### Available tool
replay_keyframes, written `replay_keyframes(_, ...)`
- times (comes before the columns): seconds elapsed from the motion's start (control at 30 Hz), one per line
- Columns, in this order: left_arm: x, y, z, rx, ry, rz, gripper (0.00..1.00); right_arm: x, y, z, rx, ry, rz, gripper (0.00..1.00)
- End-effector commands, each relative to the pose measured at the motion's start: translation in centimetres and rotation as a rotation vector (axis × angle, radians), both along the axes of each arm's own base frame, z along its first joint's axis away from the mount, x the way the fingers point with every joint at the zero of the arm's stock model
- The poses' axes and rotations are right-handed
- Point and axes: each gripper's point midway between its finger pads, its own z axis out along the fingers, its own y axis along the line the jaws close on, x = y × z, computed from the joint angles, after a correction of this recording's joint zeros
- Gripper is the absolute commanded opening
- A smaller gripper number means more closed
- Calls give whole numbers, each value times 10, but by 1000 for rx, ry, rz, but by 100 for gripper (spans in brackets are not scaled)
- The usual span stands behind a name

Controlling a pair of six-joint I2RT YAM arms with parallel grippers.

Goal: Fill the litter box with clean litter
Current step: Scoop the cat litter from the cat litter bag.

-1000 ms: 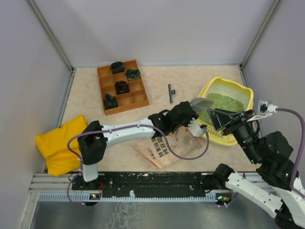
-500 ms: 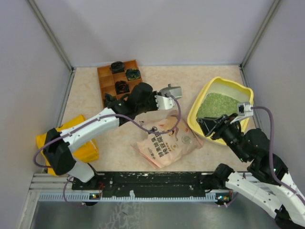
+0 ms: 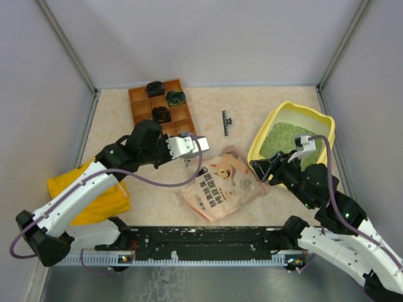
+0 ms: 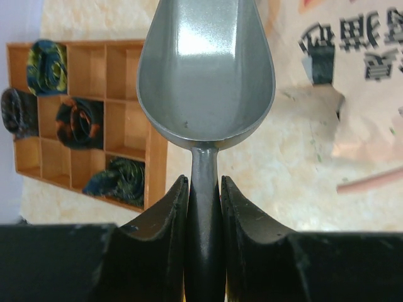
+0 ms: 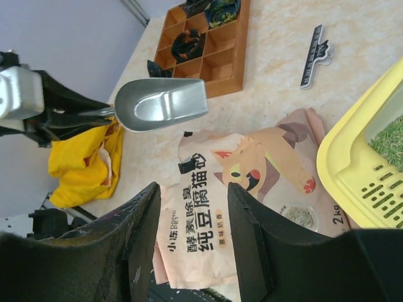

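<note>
1. Pale speckled table (image 3: 252, 104), closed in by grey walls on three sides.
2. Left jaws: clamped on the thin handle of the grey scoop (image 4: 206, 69). Bowl empty, pointing away from the wrist, seemingly held clear of the table.
3. Right jaws: apart, nothing between them. Hanging over the pink pouch (image 5: 239, 182), just beside the near rim of the litter box (image 3: 296, 106).
4. Further out: litter box at the right rear of the table, with the clean litter (image 3: 283, 135) lying across its floor as a green grainy layer. Hard to judge whether deep enough.
5. Further still: wooden compartment tray (image 3: 179, 113) at the left rear, yellow cloth bag (image 3: 66, 189) at the near left edge, and a black clip (image 3: 225, 122) lying between tray and box.
6. Handling, as a judgement: loose, light and quick to run and scatter, so not to be pinched. Best carried level in the scoop, or poured from the pouch. Pouch soft and likely to sag, so best taken by an upper corner.
</note>
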Motion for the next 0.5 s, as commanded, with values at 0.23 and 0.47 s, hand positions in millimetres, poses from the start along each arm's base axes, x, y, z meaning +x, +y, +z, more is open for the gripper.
replay_keyframes(0.23,-67,73,-25,174,183,67,0,10,20,4,21,1,36,47)
replay_keyframes(0.47,-78,69,-34,160,212,10,0,9,23,4,21,3,49,47)
